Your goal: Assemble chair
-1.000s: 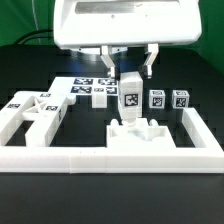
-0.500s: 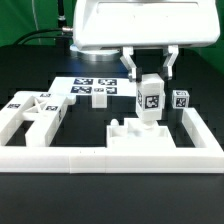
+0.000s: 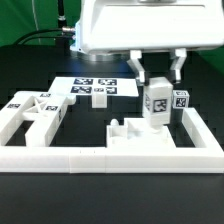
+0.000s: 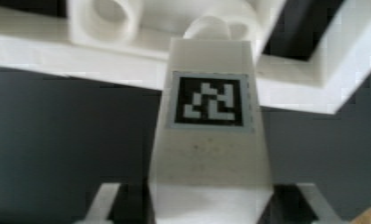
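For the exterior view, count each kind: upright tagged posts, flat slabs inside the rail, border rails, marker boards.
White square tagged plastic post: 2, one in the gripper, one standing
Flat white plastic slab: 1
Long white L-shaped border rail: 1
Marker board: 1
Total: 5

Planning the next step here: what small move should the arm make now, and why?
Probably lower the post straight down: the gripper holds it upright over the slab, toward the exterior view's right, and its foot does not look seated yet.
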`<state>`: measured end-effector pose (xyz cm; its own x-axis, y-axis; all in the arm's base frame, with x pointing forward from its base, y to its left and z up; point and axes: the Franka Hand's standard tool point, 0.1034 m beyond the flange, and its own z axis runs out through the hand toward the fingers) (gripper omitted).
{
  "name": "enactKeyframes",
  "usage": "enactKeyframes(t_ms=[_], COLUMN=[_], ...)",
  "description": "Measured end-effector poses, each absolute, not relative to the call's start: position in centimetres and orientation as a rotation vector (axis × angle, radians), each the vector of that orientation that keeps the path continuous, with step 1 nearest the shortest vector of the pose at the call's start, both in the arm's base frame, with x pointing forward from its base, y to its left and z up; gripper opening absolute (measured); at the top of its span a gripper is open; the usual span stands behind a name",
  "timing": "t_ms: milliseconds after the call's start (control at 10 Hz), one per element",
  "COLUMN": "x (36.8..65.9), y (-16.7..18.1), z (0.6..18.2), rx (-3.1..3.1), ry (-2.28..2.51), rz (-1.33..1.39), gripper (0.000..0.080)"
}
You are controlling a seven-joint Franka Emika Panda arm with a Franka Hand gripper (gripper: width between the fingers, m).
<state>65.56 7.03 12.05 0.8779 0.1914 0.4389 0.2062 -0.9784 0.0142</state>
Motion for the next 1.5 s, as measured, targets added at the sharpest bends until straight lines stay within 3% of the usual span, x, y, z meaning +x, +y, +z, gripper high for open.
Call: enactKeyframes(t_ms=[300, 1500], x=[65.6, 64.3], y=[7.4, 6.8], z=[11.2, 11.1], rx=[-3.008, -3.015], ry=[-0.329, -0.344], rz=[-0.723, -0.732], gripper=[0.0281, 0.0281])
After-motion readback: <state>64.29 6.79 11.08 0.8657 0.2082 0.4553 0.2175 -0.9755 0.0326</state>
